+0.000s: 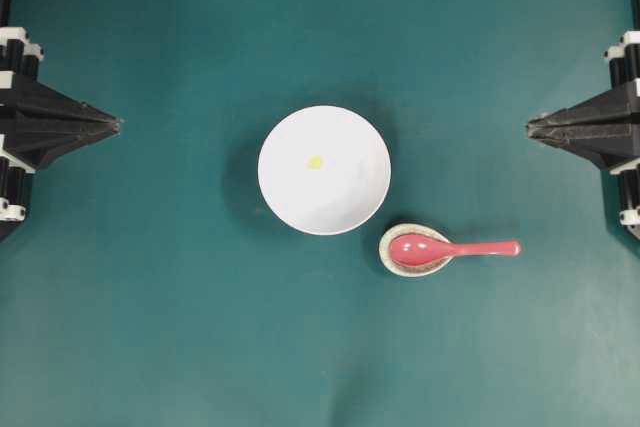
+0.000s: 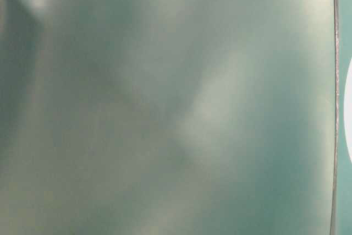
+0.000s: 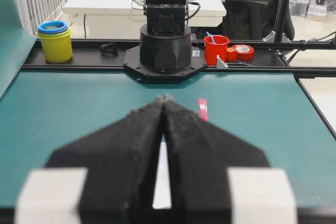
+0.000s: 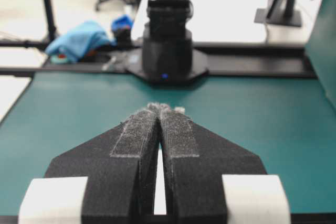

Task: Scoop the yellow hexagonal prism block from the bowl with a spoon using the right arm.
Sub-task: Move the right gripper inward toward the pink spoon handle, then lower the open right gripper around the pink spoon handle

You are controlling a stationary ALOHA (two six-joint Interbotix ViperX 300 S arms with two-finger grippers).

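Resting mid-table, the bowl [image 1: 324, 170] holds the yellow block [image 1: 315, 162]; the spoon [image 1: 440, 249] lies in a spoon rest [image 1: 392, 263] right of it; right gripper [image 1: 530, 127] and left gripper [image 1: 118, 124] both closed, empty.

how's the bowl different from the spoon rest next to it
The bowl is plain white, round and the bigger dish; the rest is speckled, teardrop-shaped and far smaller. The bowl holds only a tiny yellow block; the rest carries the pink spoon's head, its handle sticking out past the rim. Both sit on the green table, close together.
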